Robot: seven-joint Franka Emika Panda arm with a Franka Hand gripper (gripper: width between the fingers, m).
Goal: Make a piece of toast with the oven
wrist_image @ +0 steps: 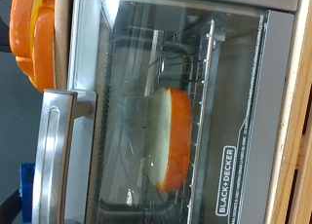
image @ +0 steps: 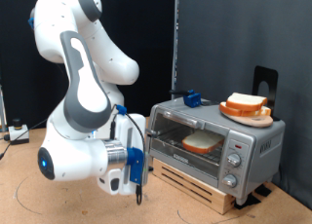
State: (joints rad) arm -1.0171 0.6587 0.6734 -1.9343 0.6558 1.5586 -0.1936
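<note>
glass door of the oven (wrist_image: pixel 185 97) fills the wrist view, looks shut. piece of toast (wrist_image: pixel 168 136) lies on the wire rack (wrist_image: pixel 210 63) behind it, straight ahead of the pincer. pincer (image: pixel 145 168) hangs low, just off the oven's front; jaw state: open. bread judged light, soft, crumbly: grip by the crust edges. second slice sits on an orange plate (image: pixel 234 113) on the oven roof, above the pincer. wooden tabletop (image: pixel 39 200), black curtain behind.
</note>
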